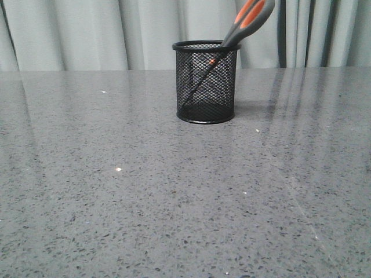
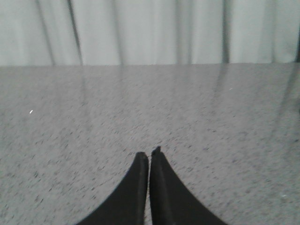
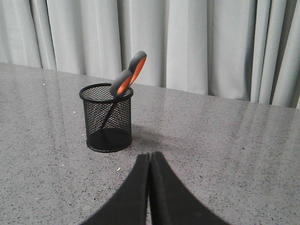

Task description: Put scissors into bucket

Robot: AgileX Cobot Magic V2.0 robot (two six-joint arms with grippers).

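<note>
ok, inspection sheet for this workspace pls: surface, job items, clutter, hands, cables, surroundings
Surface: grey speckled table, a few tiny white flecks, faint streaks.
Job items: bucket upright on the table; scissors inside it, blades down, handles leaning out over the rim.
Clutter: nothing seen.
Hands: left hand shut, empty, above bare table; right hand shut, empty, apart from the bucket.
Cables: nothing seen.
Surroundings: pale grey curtain behind the table.
</note>
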